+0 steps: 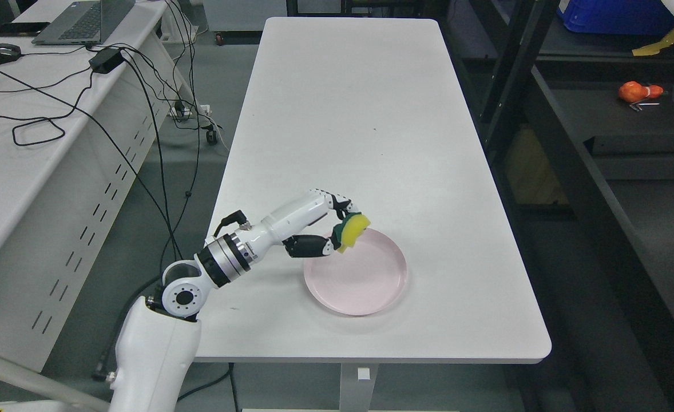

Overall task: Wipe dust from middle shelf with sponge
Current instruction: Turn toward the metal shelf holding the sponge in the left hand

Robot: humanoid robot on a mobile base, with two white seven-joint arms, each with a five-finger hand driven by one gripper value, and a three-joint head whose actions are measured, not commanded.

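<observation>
Sponge (353, 229), yellow with a green scouring face, pinched in the left hand (326, 229) between curled fingers and thumb, held at the upper-left rim of the pink plate (365, 286) on the white table (371, 143). Gripped at one end, probably so the yellow face stays free for wiping. Dark shelving (600, 171) off to the right, well apart from the hand, so likely carrying still to do; right arm out of view.
</observation>
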